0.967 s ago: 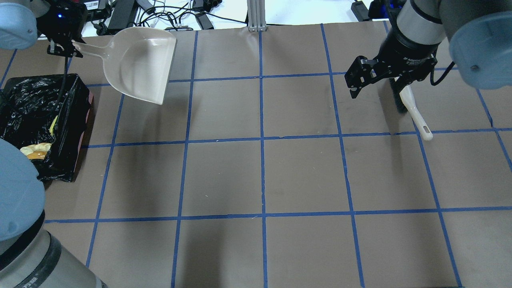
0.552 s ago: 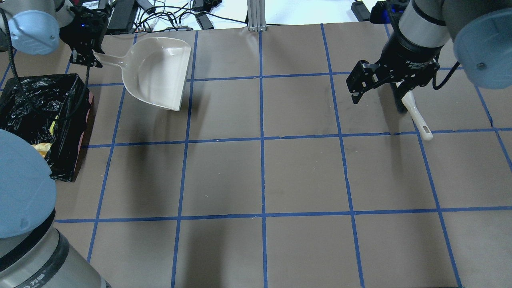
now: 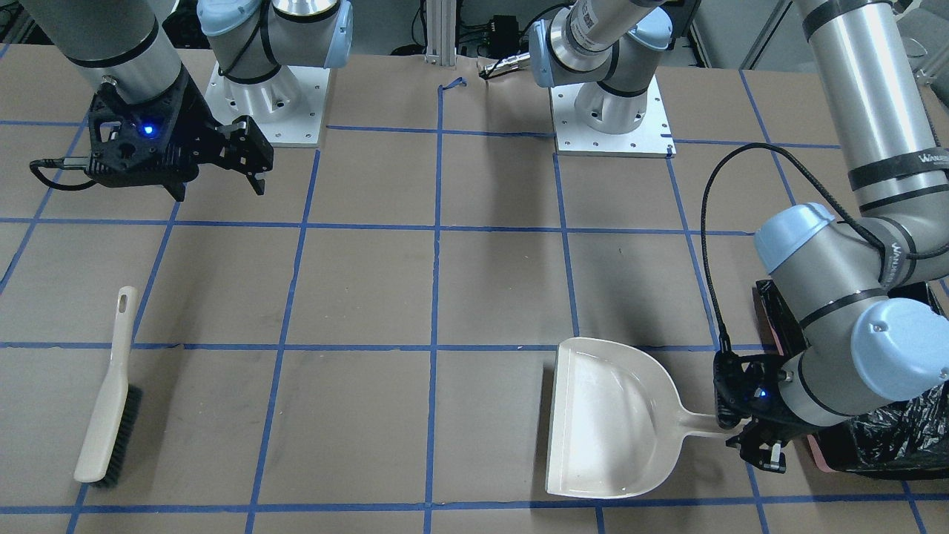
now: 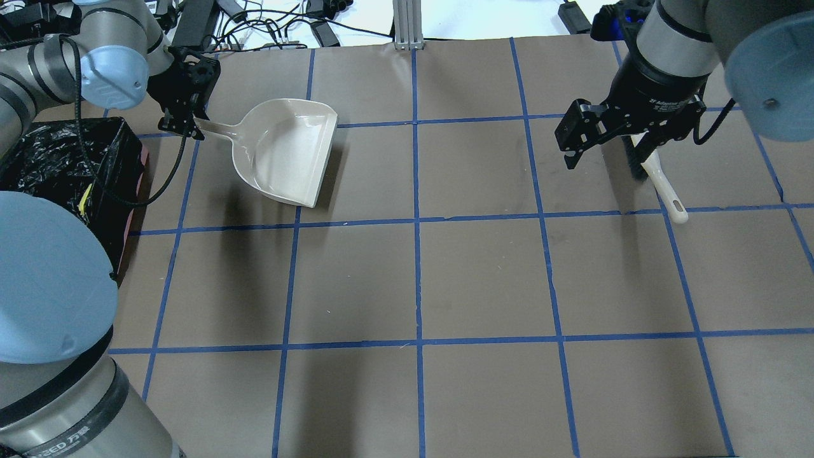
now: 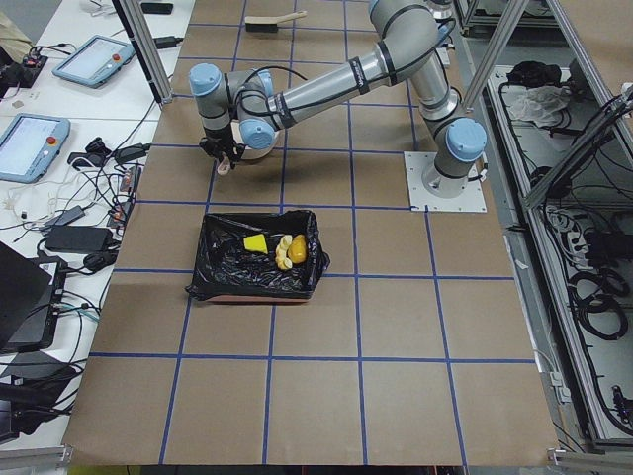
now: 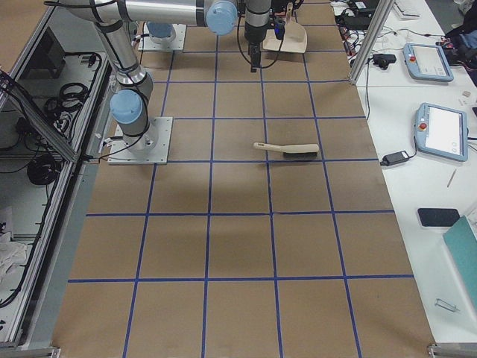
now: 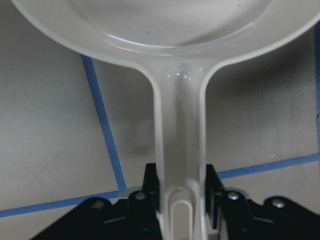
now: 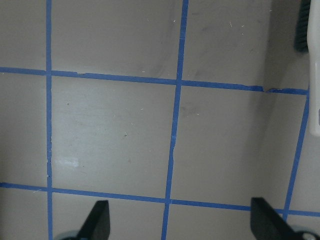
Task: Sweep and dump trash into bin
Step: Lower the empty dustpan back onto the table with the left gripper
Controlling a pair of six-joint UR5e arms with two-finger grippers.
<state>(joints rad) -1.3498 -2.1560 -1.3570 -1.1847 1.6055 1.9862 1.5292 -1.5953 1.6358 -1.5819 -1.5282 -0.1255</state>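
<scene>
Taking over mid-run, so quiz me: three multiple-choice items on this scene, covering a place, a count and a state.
1. How many trash pieces lie in the bin? A) one B) three C) five
2. The left gripper is A) open B) shut on the dustpan handle C) out of every view
3. The brush lies A) in the bin B) in the dustpan C) on the table by the right gripper
Answers: 1B, yellow, cream and orange pieces show inside; 2B, it clamps the handle; 3C, it lies flat, ungripped.
</scene>
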